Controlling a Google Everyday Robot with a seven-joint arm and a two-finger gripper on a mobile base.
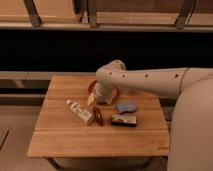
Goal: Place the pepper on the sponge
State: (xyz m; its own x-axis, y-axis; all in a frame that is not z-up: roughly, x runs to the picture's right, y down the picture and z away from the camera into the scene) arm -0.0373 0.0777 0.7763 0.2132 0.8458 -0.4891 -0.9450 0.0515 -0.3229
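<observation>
The slim dark-red pepper point(98, 116) lies on the wooden table point(100, 137), between a white bottle point(80, 111) and a dark flat box point(124, 120). The light-blue sponge point(126, 107) rests just above the box, to the pepper's right. My arm reaches in from the right and bends down over the orange bowl point(93, 88). The gripper point(96, 99) hangs at the arm's end, just above the pepper and right of the bottle's upper end. Nothing shows in its grasp.
The orange bowl sits at the back middle of the table, mostly hidden by my arm. A dark shelf and wooden rails run behind the table. My white arm body fills the right side of the view.
</observation>
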